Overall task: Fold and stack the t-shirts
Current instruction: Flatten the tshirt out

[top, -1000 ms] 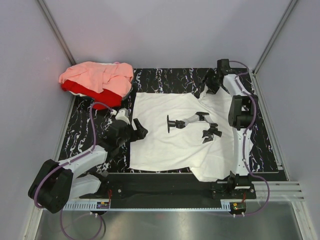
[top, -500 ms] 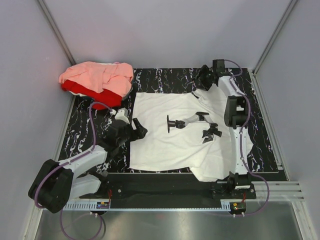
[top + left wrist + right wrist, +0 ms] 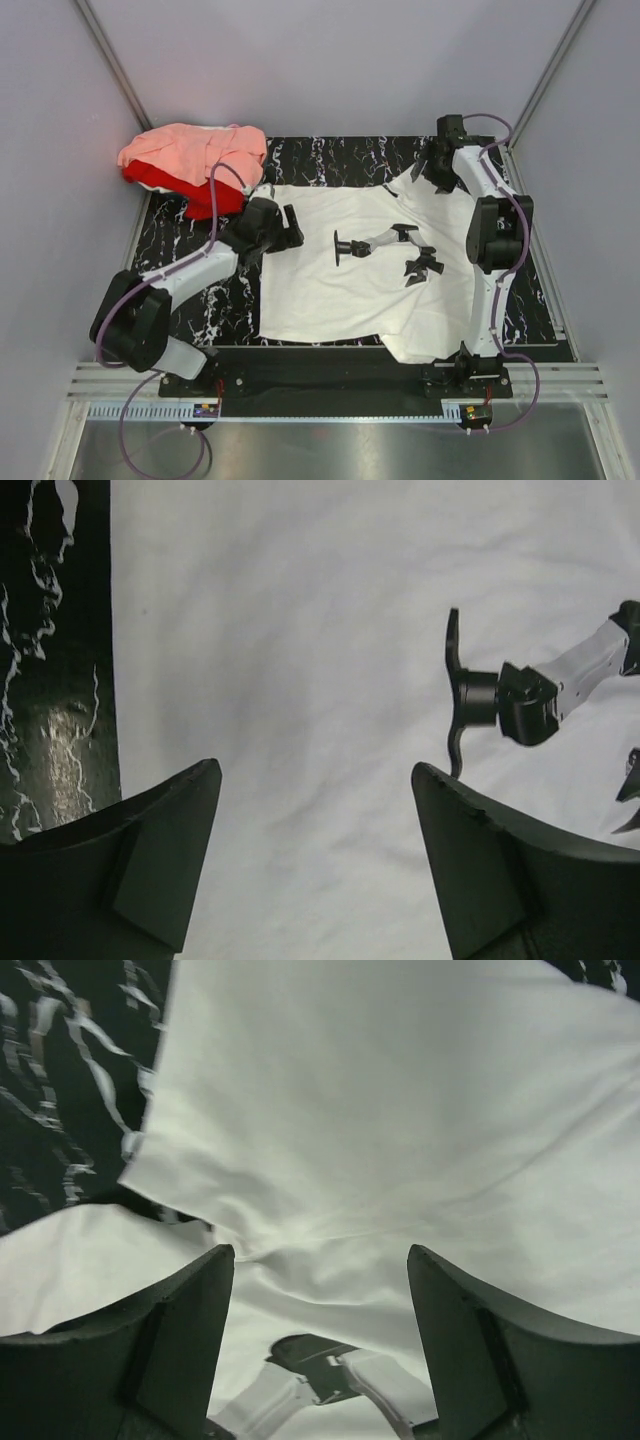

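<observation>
At the far left corner of the worktop (image 3: 190,300) a pink shirt (image 3: 195,150) lies crumpled on a red shirt (image 3: 190,195), both well apart from the right arm. To their right the left fingers (image 3: 288,228) sit at the left edge of the white shirt (image 3: 330,290), near its far left corner. The shirt is spread flat across the middle of the worktop with its print (image 3: 385,245) facing up. The left wrist view shows what the top view cannot: the left fingers (image 3: 160,860) are spread wide with nothing between them. They hang over the white shirt (image 3: 300,630) just inside its edge, with the dark marbled worktop (image 3: 50,680) to one side and part of the print (image 3: 520,695) to the other. At the far right corner of the shirt the right fingers (image 3: 428,172) sit over the sleeve and shoulder, where the top view hides their gap behind the arm. The right wrist view shows them (image 3: 170,1340) spread apart as well, gripping nothing. There the white shirt (image 3: 400,1110) shows a fold of cloth lapped over another layer, with a creased ridge running across just ahead of the fingertips. A piece of the print (image 3: 300,1360) shows low between the fingers, and the worktop (image 3: 60,1080) shows at the left.
</observation>
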You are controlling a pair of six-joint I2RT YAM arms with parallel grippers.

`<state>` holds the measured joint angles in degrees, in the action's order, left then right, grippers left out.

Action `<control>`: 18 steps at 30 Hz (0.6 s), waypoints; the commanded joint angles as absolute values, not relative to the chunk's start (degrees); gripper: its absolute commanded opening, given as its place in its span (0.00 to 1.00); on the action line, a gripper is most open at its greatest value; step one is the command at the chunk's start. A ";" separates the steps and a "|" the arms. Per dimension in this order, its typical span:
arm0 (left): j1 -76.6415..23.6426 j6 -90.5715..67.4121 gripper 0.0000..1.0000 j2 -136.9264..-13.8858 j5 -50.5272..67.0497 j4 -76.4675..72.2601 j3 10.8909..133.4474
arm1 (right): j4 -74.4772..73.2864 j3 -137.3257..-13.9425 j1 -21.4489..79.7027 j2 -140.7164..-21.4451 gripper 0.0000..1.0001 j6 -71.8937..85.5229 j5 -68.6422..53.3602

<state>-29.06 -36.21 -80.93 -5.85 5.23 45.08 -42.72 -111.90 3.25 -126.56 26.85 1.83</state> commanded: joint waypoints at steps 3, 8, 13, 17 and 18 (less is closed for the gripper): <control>-29.27 -29.55 0.83 -96.04 -15.28 20.46 70.25 | -52.90 -116.80 3.08 -132.00 0.77 22.59 9.05; -28.92 -27.51 0.84 -109.59 -16.44 26.10 82.60 | -55.37 -121.28 3.16 -137.36 0.78 21.71 11.34; -26.56 -28.47 0.85 -117.84 -11.28 28.73 91.12 | -60.63 -130.66 3.16 -144.48 0.79 20.22 15.02; -23.30 -29.36 0.85 -123.12 -6.77 30.85 97.10 | -62.31 -137.88 2.73 -150.97 0.80 19.25 17.23; -22.86 -28.83 0.85 -124.09 -6.33 31.02 98.16 | -63.18 -139.73 2.38 -152.21 0.81 19.42 16.97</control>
